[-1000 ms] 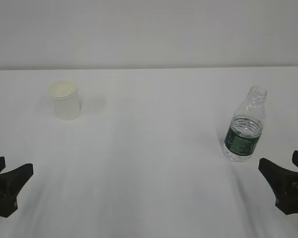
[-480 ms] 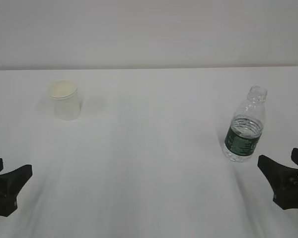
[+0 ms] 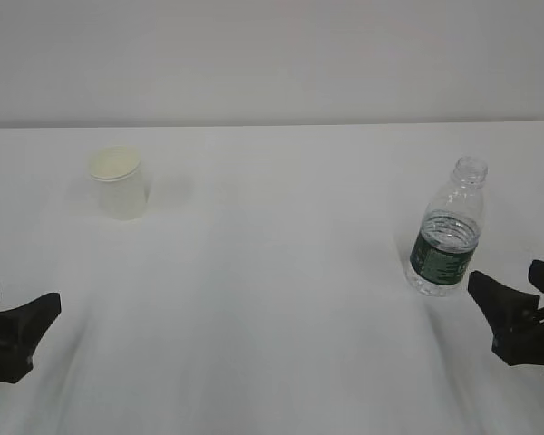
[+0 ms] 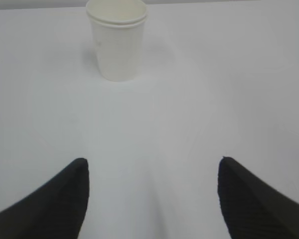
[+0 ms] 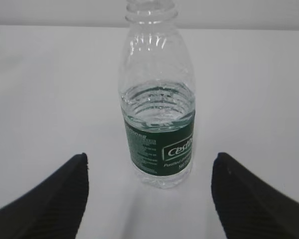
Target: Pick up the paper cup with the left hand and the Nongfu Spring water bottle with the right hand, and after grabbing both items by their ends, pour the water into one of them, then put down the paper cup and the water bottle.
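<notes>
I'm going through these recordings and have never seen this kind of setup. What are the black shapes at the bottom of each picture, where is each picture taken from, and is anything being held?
The black shapes are the finger tips of two robot arms' grippers. The wide picture looks down at a slant over a white table; the left gripper sits at its lower left, the right gripper at its lower right. The other two pictures come from cameras mounted on each arm's wrist, looking out between that gripper's own fingers.

On the table stand a white paper cup, upright at the far left, and a clear water bottle with a green label and no cap at the right. Water reaches just above the label.

Nothing is held. Both grippers are open, each facing its object: the left toward the cup, the right close to the bottle, neither touching.
</notes>
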Available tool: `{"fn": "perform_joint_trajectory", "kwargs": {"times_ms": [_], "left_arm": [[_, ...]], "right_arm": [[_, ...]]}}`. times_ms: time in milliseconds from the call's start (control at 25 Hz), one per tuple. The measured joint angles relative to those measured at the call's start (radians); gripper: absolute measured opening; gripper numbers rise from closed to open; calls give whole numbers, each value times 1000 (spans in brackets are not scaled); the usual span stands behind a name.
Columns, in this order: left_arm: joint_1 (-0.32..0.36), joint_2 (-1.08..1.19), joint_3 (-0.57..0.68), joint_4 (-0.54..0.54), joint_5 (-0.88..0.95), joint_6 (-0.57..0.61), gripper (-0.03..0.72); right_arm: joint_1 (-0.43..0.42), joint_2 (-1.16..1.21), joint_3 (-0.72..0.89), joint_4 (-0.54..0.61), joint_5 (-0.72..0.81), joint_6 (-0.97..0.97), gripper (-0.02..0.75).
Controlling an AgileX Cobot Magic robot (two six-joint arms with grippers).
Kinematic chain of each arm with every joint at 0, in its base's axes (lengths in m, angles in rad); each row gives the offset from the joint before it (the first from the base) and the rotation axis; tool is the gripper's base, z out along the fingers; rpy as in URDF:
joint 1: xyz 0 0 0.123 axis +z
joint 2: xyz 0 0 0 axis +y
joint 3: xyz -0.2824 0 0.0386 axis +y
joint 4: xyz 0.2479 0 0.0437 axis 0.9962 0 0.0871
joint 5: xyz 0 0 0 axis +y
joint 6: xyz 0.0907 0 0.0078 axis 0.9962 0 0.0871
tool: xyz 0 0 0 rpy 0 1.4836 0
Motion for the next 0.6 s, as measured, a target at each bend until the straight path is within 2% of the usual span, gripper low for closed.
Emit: {"fn": "perform_joint_trajectory", "kwargs": {"times_ms": [600], "left_arm": [[0,125,-59,-2,-1,0,587]], "right_arm": [[0,159,-78,-2,-2,-2,574]]}}
